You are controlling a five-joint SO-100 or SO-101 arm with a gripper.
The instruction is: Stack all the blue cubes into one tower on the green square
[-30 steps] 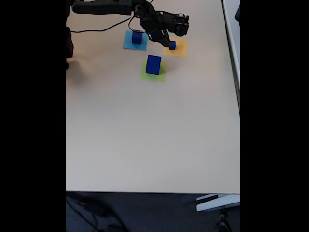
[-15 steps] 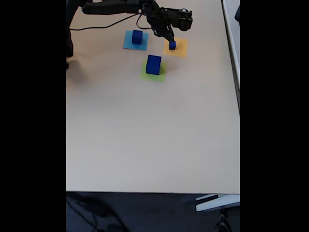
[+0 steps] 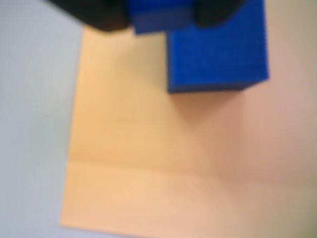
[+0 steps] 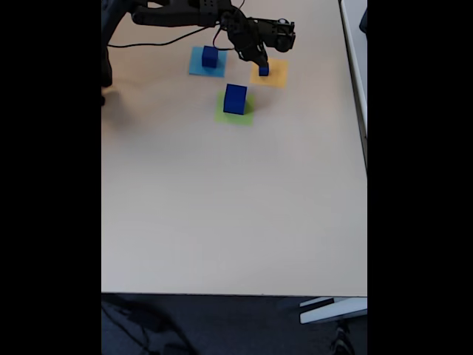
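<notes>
Table: a pale beige tabletop (image 4: 222, 207) fills the middle of the fixed view; all the action sits in its upper part.
Arm: the black arm (image 4: 177, 13) reaches in from the upper left of the fixed view toward the upper centre.
Green square: the green square (image 4: 245, 116) lies just below the other two patches, upper centre of the fixed view.
Largest cube: the largest blue cube (image 4: 235, 98) stands on the green square; judged from this, the tower's base is in place.
Light-blue square: the light-blue square (image 4: 196, 66) lies at upper left of the green one.
Middle cube: the mid-sized blue cube (image 4: 210, 57) sits on the light-blue square, apart from the gripper, not yet stacked.
Orange square: the orange square (image 4: 277, 75) lies at upper right; in the wrist view (image 3: 148, 163) it takes up most of the frame.
Smallest cube: the smallest blue cube (image 4: 264, 70) is held just over the orange square, at the top of the wrist view (image 3: 218, 54).
Gripper: the gripper (image 4: 259, 61) is right at the smallest cube; its jaws are closed on it, and the wrist view is blurred but shows it between the dark tips at the top edge.
Progress: one cube of four appears placed; three look left to stack.
</notes>
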